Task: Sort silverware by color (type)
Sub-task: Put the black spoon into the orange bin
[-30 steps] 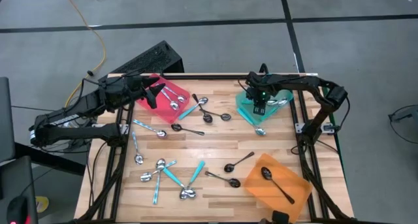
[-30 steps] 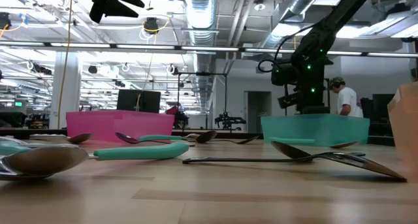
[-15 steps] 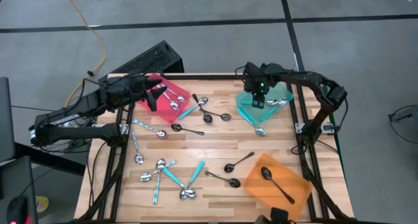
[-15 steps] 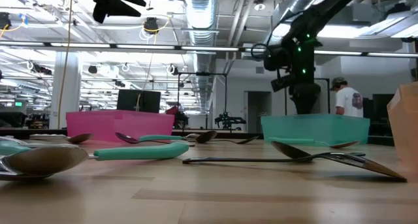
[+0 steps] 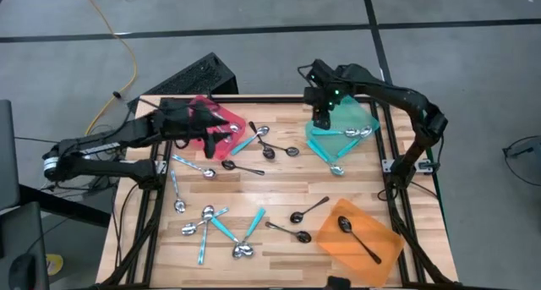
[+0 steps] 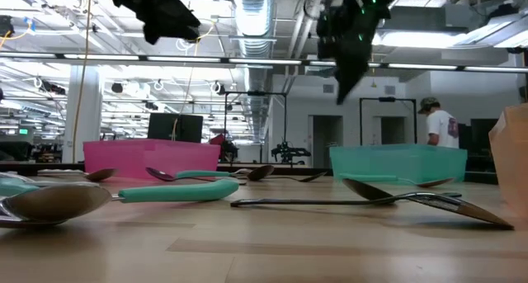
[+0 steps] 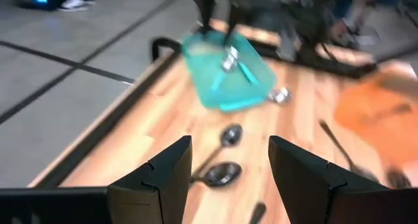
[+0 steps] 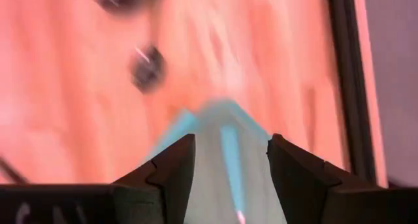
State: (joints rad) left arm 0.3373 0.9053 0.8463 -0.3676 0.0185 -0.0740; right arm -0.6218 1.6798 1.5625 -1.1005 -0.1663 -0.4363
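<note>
Teal tray (image 5: 342,128) held teal-handled spoons at 2 o'clock | right gripper (image 5: 320,118) had lifted off it, jaws released, empty | left gripper (image 5: 221,129) moved over red tray (image 5: 213,138), jaws spread | loose spoons (image 5: 221,225) remained on table (image 5: 279,184).

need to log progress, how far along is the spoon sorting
Early on. Done: a few spoons lie in the red tray, two teal-handled ones in the teal tray, a black spoon in the orange tray. In hand: nothing; left gripper and right gripper are both open and empty. Left: most spoons, scattered across the table.
</note>
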